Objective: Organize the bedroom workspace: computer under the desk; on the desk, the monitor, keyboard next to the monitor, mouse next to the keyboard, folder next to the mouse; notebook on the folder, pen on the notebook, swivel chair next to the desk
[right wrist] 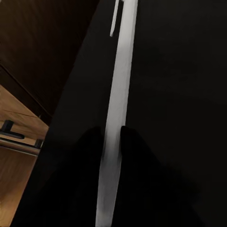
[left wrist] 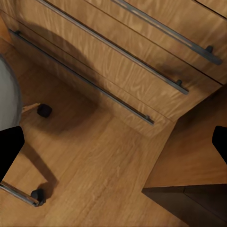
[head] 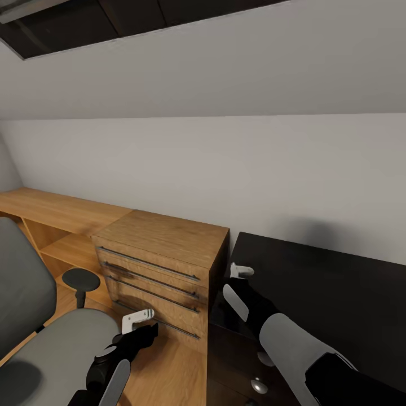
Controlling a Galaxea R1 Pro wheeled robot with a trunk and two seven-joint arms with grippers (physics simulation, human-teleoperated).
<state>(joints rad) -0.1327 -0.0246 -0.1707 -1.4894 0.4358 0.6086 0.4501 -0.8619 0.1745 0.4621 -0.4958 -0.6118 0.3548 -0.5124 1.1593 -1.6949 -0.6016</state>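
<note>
- Right jaws point(right wrist: 111, 139): dark tips pressed in from either side on the pen point(right wrist: 120, 85), pinching it. In the head view the right jaws point(head: 241, 272) sit at the end of a grey and black forearm.
- Pen: thin and white, running lengthwise between the tips and out past them, with a small clip-like tab at its far end. It is held above the surface, not lying on it.
- Desk point(head: 327, 293): the glossy black surface point(right wrist: 189, 94) lies under the right jaws at its corner nearest the drawer unit. Black drawer fronts with round knobs are below that corner.
- Left jaws point(left wrist: 113, 146): spread wide, one black tip at each edge of the wrist view, with nothing between them. In the head view the left jaws point(head: 138, 321) hang low over the floor between chair and drawer unit.
- Floor point(left wrist: 109, 156): light wood, carrying the arm's shadow.
- Drawer unit point(head: 169, 237): light wood, with long grey bar handles across its fronts point(left wrist: 118, 47). It stands just beside the desk, on its left.
- Chair point(head: 62, 338): grey seat and back with a black armrest, at the robot's left, near the drawer unit and apart from the desk. Its chrome leg and a black castor point(left wrist: 45, 110) rest on the floor.
- Low shelf point(head: 51, 206): light wood, along the wall behind the chair.
- Bedroom: a plain pale wall under a sloped grey ceiling, with a dark-framed skylight point(head: 84, 22) overhead.
</note>
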